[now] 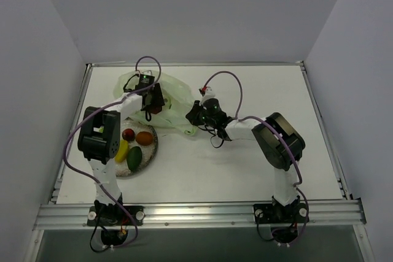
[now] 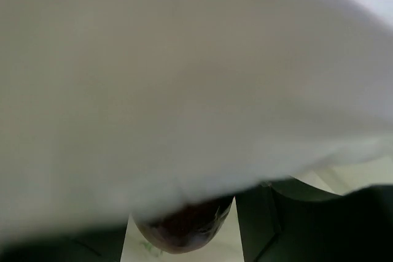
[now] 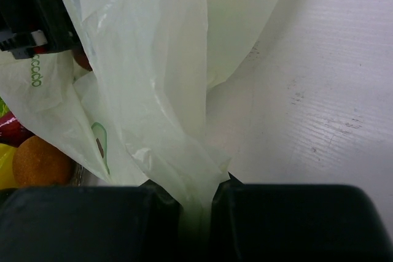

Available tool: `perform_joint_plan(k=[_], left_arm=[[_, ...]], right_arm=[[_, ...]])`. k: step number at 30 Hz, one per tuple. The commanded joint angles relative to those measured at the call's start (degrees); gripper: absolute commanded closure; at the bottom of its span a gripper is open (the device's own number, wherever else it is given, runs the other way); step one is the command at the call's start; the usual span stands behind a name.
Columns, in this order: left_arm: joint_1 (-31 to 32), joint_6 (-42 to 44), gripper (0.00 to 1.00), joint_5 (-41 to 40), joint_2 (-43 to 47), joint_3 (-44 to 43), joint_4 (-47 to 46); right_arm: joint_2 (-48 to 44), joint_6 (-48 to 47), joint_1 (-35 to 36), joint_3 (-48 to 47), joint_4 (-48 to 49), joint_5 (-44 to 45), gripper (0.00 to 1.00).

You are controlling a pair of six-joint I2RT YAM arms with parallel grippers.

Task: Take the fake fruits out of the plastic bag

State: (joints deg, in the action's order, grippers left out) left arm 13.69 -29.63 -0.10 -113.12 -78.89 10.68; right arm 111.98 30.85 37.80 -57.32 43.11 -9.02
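Now our left claw [image 1: 152,105] grips the maroon fruit [image 2: 184,230] over the plastic bag [image 1: 178,95], our right claw [image 3: 196,205] pinches its film, and the slick fruit may slip and drop inside.

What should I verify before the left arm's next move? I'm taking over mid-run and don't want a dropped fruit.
1. Right gripper clamped on the plastic bag: ok, film is pinched between its fingers.
2. Left gripper holding the maroon fruit: ok, it sits between the fingers.
3. Left wrist view unobstructed: not ok, bag film covers most of it.
4. Room on the plate: ok; it holds the dark red fruit, orange fruit, yellow fruit and dark green fruit, with bare space on the right.
5. Light green fruit located: cannot tell.
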Motion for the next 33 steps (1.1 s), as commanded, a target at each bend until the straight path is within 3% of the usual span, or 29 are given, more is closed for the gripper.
perform_joint_plan(k=[1,8,14,17,27,33], left_arm=[[-0.68,-1.66,0.78,3.34,8.87,-0.3,-2.77],[-2.97,-5.35,0.83,7.83,22.3,6.29,-5.93],[-8.59,-9.22,0.86,13.11,34.77,15.51,-8.4],[-11.04,-9.31,0.86,8.99,43.82,21.05,-3.75],[-20.45,-12.37,0.85,-10.87,71.45,35.55,24.89],[-21.87,-23.26,0.81,-9.92,76.12,45.47,25.72]], right_arm=[[-0.1,-0.44,-0.45,-1.48,2.24,-0.13,1.0],[-0.45,-0.18,-0.8,-3.24,2.15,0.14,1.0],[-1.07,0.17,-0.8,-2.27,2.85,-0.39,1.0],[-1.86,0.0,-0.8,-1.74,2.94,-0.39,1.0],[-3.0,1.32,-0.8,0.28,4.61,-1.79,1.0],[-3.79,0.61,-0.98,1.07,3.91,-1.44,1.0]])
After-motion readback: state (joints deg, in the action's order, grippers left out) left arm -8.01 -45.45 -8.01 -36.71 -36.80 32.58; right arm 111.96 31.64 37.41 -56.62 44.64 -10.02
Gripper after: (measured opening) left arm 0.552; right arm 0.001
